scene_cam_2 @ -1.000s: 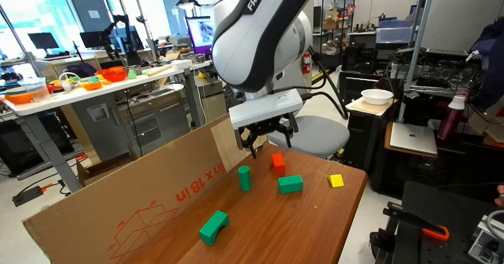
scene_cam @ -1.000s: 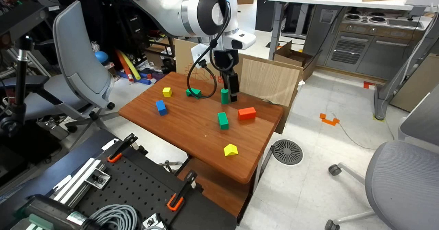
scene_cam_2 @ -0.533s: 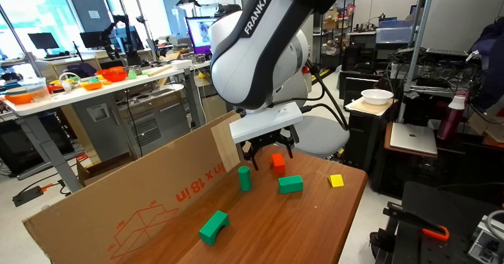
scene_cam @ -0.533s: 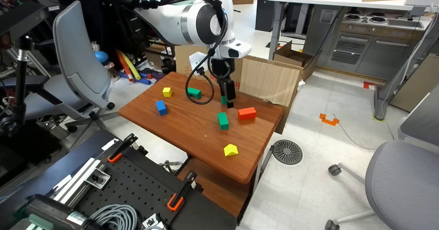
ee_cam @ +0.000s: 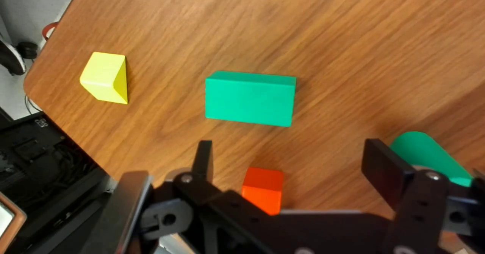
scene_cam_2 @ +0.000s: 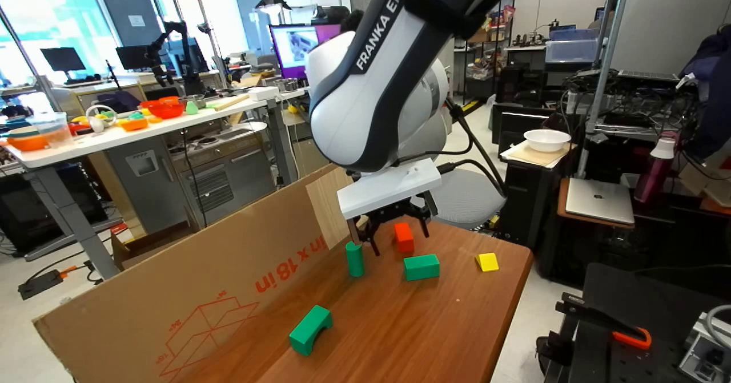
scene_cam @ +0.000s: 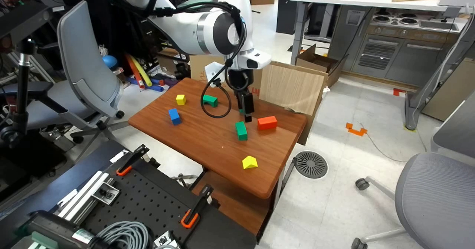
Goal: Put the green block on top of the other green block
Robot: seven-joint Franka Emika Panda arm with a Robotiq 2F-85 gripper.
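A bright green rectangular block (scene_cam: pixel 241 131) lies on the table in both exterior views (scene_cam_2: pixel 422 267). In the wrist view it (ee_cam: pixel 250 102) lies just beyond my fingertips. Two deeper green blocks also stand there: an upright cylinder (scene_cam_2: pixel 354 259) and an arch (scene_cam_2: pixel 310 329). I cannot tell which is the other green block. In the wrist view the cylinder (ee_cam: pixel 428 153) is partly hidden by the right finger; the arch is out of that view. My gripper (ee_cam: pixel 288 148) is open and empty above the table, between the cylinder and the rectangular block in an exterior view (scene_cam_2: pixel 401 243).
A red block (ee_cam: pixel 263 189) lies under the gripper, close to the green rectangular block. A yellow wedge (scene_cam: pixel 249 162) is near the table's corner. A blue block (scene_cam: pixel 174 117) and a yellow cube (scene_cam: pixel 180 100) lie further off. A cardboard sheet (scene_cam_2: pixel 228 280) stands along one table edge.
My gripper has come down towards the table and nearer to the green rectangular block, and it stays open. The blocks have not moved.
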